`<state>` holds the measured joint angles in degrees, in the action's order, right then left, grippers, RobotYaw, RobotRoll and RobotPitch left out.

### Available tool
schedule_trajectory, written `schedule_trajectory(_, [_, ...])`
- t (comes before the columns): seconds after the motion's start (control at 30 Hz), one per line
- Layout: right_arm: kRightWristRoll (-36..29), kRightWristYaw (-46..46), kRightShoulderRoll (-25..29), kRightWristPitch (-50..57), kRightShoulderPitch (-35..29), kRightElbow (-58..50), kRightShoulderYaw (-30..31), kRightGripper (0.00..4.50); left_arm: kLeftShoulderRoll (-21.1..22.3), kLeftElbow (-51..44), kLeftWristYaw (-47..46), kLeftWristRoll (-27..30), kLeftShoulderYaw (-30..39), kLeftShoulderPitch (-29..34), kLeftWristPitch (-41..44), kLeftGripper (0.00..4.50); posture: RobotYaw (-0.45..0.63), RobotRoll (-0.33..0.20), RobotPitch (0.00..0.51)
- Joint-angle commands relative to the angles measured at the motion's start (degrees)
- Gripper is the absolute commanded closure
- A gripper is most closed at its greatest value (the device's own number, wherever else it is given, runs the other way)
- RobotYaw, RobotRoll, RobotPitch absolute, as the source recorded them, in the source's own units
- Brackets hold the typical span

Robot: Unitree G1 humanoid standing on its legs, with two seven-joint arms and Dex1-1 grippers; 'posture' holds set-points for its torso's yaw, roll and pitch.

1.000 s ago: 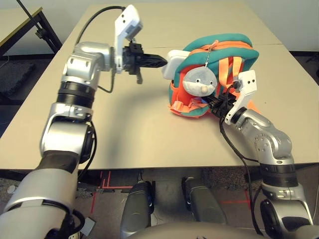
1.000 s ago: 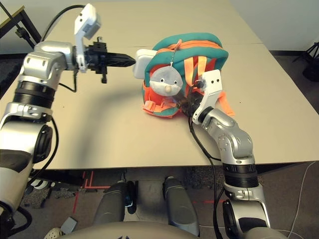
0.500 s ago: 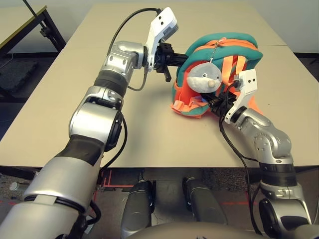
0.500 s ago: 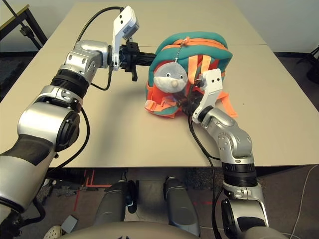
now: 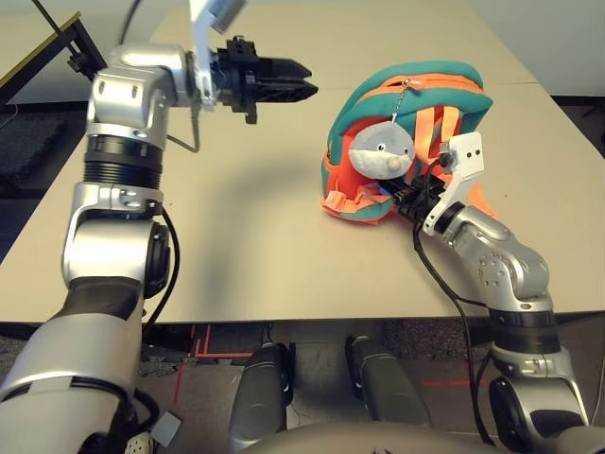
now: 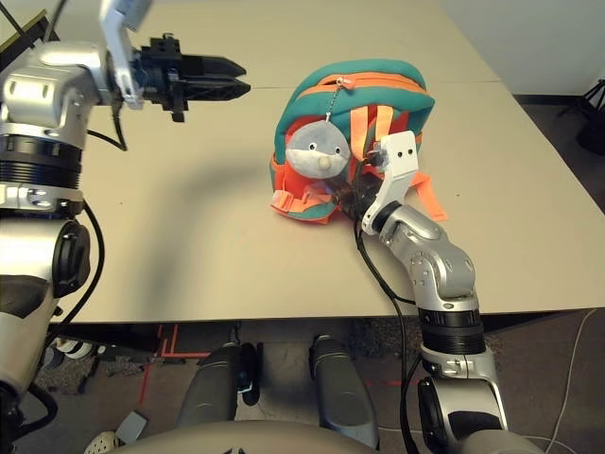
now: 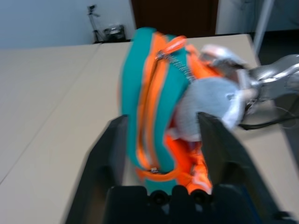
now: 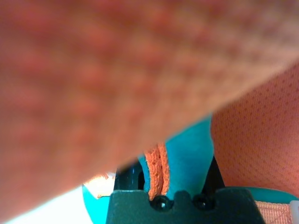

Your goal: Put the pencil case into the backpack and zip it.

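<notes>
The teal and orange backpack point(image 5: 416, 104) lies on the table right of centre, its grey-and-white plush charm point(image 5: 380, 151) hanging on the front. No white pencil case shows in any view. My left gripper point(image 5: 308, 92) hovers above the table to the left of the backpack, apart from it. In the left wrist view this gripper point(image 7: 163, 140) is open and holds nothing. My right gripper point(image 5: 404, 197) sits at the backpack's lower front edge. It is shut on a teal fold of the backpack with orange trim point(image 8: 161, 168), and orange fabric fills most of the right wrist view.
The beige table point(image 5: 246, 227) has a seam point(image 5: 529, 85) running across its far part. A dark-framed table point(image 5: 57, 38) stands at the far left. The table's front edge point(image 5: 284, 317) is near my body.
My left gripper went to the backpack's opening with the white pencil case, then pulled back left with nothing in it. The case no longer shows. The right arm stayed put.
</notes>
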<state>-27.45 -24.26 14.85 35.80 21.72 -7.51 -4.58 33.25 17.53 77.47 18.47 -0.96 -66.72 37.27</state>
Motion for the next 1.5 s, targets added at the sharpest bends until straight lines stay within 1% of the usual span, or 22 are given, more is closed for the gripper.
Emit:
schedule_trajectory(0.03, [0.84,-0.52,0.15,1.06,-0.33,1.97,1.59,4.05,2.14,-8.90,0.99,1.51,-3.59,3.48,3.39,0.40,-0.16,0.000,0.132])
schedule_trajectory(0.07, [0.88,-0.59,0.20,1.00,-0.17,2.08,1.59,4.05,2.30,-10.87,0.69,1.19,-4.89,4.51,3.72,0.01,-0.16,0.000,0.129])
schedule_trajectory(0.2, [1.06,-0.80,0.24,0.72,0.40,2.65,1.58,4.05,1.79,-14.26,-0.52,0.39,-8.44,6.42,2.98,0.00,-0.16,0.000,0.124])
schedule_trajectory(0.37, [1.41,-1.03,0.13,0.44,0.49,2.92,1.39,4.05,-0.63,-14.00,-2.89,-1.69,-12.92,6.82,1.15,0.00,-0.16,0.000,0.120])
schedule_trajectory(0.53, [1.52,-0.83,-0.01,0.52,-0.10,2.19,1.46,4.05,-5.70,-9.58,-7.56,-4.58,-15.61,5.58,-0.94,0.00,-0.17,0.000,0.115])
schedule_trajectory(0.8, [1.67,-0.58,-0.19,0.58,-0.38,1.66,1.28,4.05,-11.61,-2.80,-11.32,-8.38,-17.92,4.23,-5.23,0.00,-0.19,0.000,0.113])
schedule_trajectory(0.93, [1.66,-0.31,-0.35,0.62,-0.71,1.28,1.27,4.05,-14.26,-1.09,-12.60,-9.02,-17.90,3.59,-6.05,0.00,-0.20,0.000,0.114])
schedule_trajectory(1.07, [1.69,-0.09,-0.46,0.50,-0.77,1.26,1.35,4.05,-15.03,-0.72,-12.21,-8.93,-17.51,3.65,-6.36,0.00,-0.20,0.000,0.115])
schedule_trajectory(1.1, [1.70,-0.07,-0.47,0.46,-0.75,1.29,1.35,4.05,-15.10,-0.82,-12.18,-8.60,-17.14,3.73,-6.05,0.36,-0.20,0.000,0.115])
schedule_trajectory(1.17, [1.72,-0.07,-0.48,0.37,-0.72,1.40,1.38,4.05,-14.92,-1.22,-11.72,-8.08,-16.85,3.86,-5.62,0.91,-0.20,0.000,0.115])
schedule_trajectory(1.27, [1.80,-0.12,-0.57,0.20,-0.66,1.65,1.53,4.05,-14.63,-1.96,-11.39,-7.54,-16.58,4.05,-4.72,2.02,-0.19,0.000,0.116])
schedule_trajectory(1.37, [1.88,-0.19,-0.72,0.03,-0.45,2.00,1.71,4.05,-14.59,-3.18,-11.03,-5.81,-15.60,4.33,-2.92,3.12,-0.19,0.000,0.116])
schedule_trajectory(1.43, [1.92,-0.25,-0.79,-0.11,-0.22,2.33,1.78,4.05,-14.01,-3.95,-10.53,-4.94,-15.04,4.49,-1.91,3.63,-0.19,0.000,0.116])
schedule_trajectory(1.5, [1.97,-0.36,-0.84,-0.29,-0.05,2.68,1.89,4.05,-12.99,-4.11,-10.46,-4.04,-13.85,4.30,-0.91,3.96,-0.18,0.000,0.117])
